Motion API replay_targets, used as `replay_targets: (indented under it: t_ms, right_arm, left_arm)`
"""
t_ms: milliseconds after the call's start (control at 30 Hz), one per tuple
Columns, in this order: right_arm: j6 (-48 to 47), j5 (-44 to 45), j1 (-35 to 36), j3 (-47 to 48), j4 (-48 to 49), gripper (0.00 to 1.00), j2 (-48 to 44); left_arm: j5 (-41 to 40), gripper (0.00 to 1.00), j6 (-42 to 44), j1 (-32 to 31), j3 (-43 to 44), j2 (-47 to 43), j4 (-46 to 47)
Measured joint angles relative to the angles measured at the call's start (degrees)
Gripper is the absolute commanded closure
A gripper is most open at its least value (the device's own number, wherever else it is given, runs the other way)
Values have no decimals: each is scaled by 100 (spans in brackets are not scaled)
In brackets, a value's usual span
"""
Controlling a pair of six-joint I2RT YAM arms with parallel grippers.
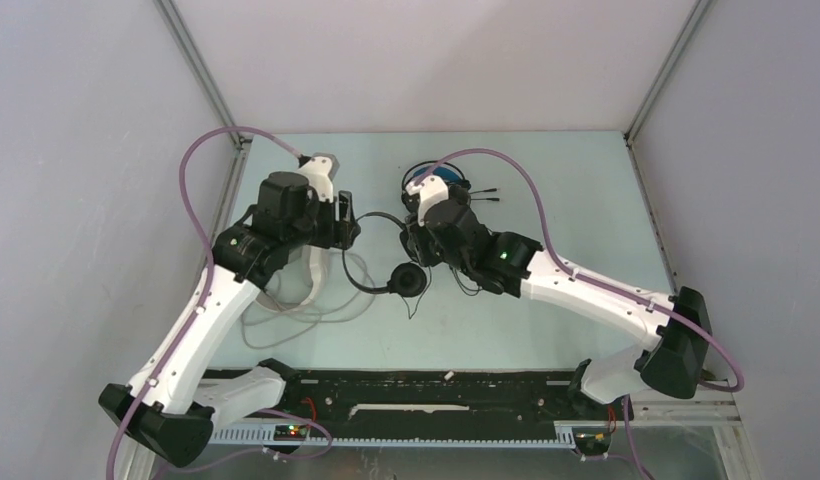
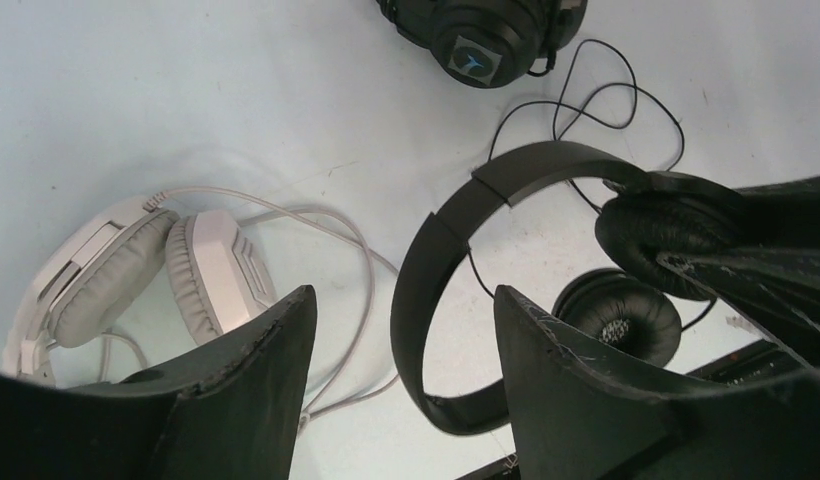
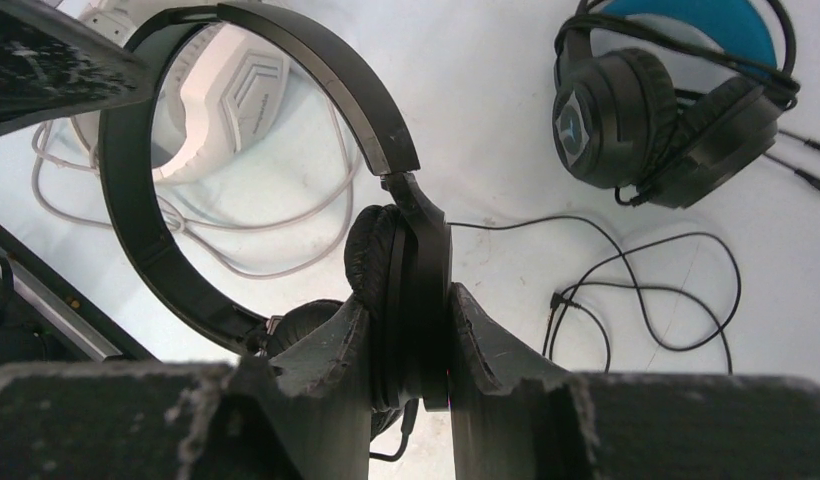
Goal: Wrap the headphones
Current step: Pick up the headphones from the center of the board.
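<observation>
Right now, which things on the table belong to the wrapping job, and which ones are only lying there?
For the job:
all-black headphones, gripped at one ear cup by the right pincer
blue-banded headphones
white headphones

Not for the job:
black rail at the near edge
purple arm cables

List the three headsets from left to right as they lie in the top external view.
In order: white headset → black headset → blue-band headset.
</observation>
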Motion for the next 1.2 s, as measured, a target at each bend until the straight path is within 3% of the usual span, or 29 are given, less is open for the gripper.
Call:
replay_targets:
  t_ms: [600,867,1200]
  right_arm:
    - [472,-219,-367,-463,229,88,-358]
    - [568,-280,-374,-463,334,88,-376]
    - [575,-452,-400,-463,411,88,-531]
  left_arm:
    - [181,37,155,0,-195,240,247]
    - [122,50,146,0,-195,374,323]
    - [-140,57,149,-22,-195,734,330]
